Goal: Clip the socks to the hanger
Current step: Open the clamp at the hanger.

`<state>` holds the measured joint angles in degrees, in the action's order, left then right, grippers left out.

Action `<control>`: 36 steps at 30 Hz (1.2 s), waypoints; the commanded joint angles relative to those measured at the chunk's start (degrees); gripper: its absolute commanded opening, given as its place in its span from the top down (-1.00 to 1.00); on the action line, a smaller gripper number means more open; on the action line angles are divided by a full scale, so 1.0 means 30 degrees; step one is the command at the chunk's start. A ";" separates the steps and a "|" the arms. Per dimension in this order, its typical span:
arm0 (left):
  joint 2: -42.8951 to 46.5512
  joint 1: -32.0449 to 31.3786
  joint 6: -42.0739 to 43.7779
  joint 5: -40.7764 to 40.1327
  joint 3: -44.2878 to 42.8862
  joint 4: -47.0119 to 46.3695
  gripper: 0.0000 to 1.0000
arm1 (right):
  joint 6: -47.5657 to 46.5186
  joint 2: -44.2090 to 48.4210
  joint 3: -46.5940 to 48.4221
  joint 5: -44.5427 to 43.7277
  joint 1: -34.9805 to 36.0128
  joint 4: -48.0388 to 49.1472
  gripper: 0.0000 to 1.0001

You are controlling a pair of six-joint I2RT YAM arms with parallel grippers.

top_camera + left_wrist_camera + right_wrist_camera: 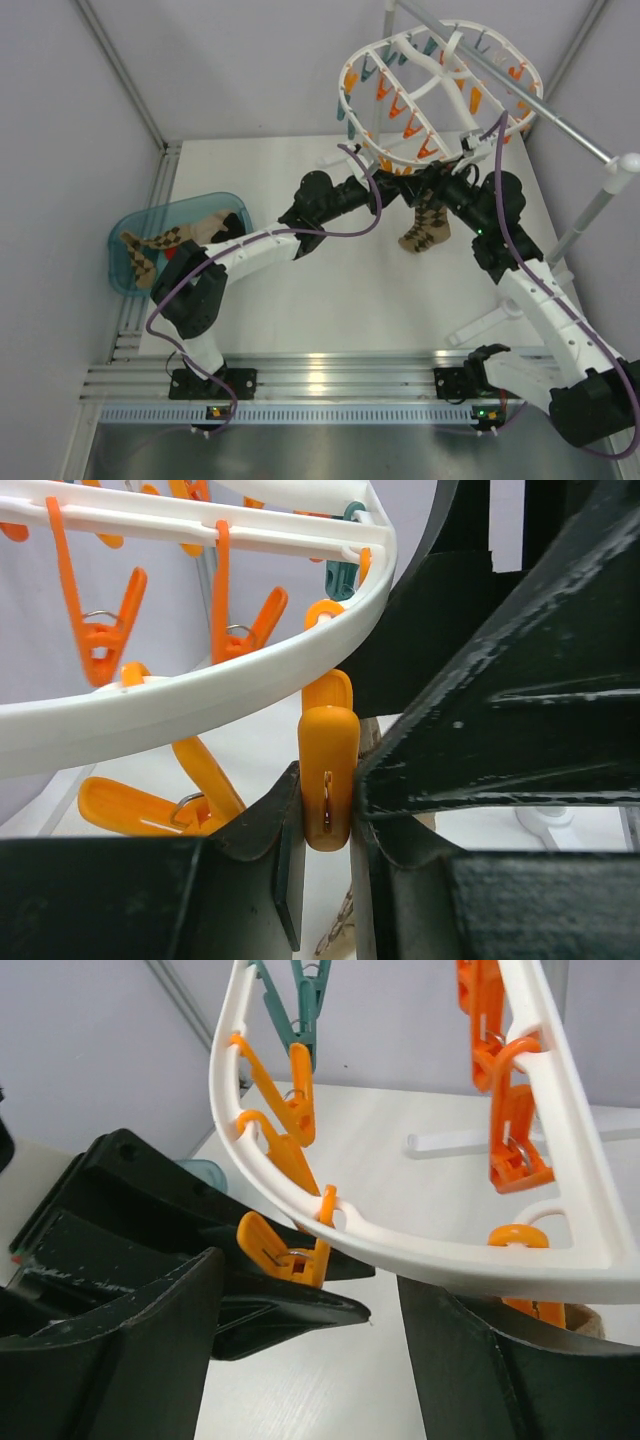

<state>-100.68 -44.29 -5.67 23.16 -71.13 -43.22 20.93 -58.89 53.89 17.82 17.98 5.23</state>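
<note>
Orange clip [328, 742] squeezed in left pincer [327, 805], right pincer [310, 1295] wide — argyle sock [425, 228], seemingly clipped, under white hanger [480, 1260].

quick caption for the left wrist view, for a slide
The left gripper pinches an orange plastic clip hanging from the white oval plastic hanger.

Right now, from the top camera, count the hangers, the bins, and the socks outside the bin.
hanger: 1
blue bin: 1
sock outside the bin, hanging under the hanger: 1
Total: 3
</note>
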 commanded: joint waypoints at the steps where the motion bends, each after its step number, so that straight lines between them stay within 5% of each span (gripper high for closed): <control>1: 0.0105 -0.0089 -0.0190 0.0396 -0.0634 -0.0769 1.00 | 0.0611 -0.0174 0.0437 -0.0813 -0.0045 0.1476 -0.36; 21: -0.0071 -0.0616 0.1069 0.0074 -0.1132 0.0665 1.00 | 0.1960 -0.0905 0.0230 -0.2426 0.0482 0.2885 -0.08; 28: 0.0074 -0.0675 0.1100 0.0190 -0.1045 0.0785 1.00 | 0.2106 -0.0936 0.0172 -0.2426 0.0511 0.3236 0.74; 31: 0.0308 -0.0646 0.0895 0.0192 -0.0899 0.0988 0.71 | 0.2135 -0.0848 0.0143 -0.2367 0.0482 0.3236 1.00; 36: 0.1449 -0.0266 0.0225 -0.0043 -0.0286 0.2539 0.17 | 0.1872 -0.0701 0.0201 -0.2367 0.0482 0.2885 1.00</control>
<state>-100.44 -44.99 -3.44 20.78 -72.34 -38.20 27.46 -61.32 53.60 11.18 19.70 10.07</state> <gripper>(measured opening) 0.393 0.080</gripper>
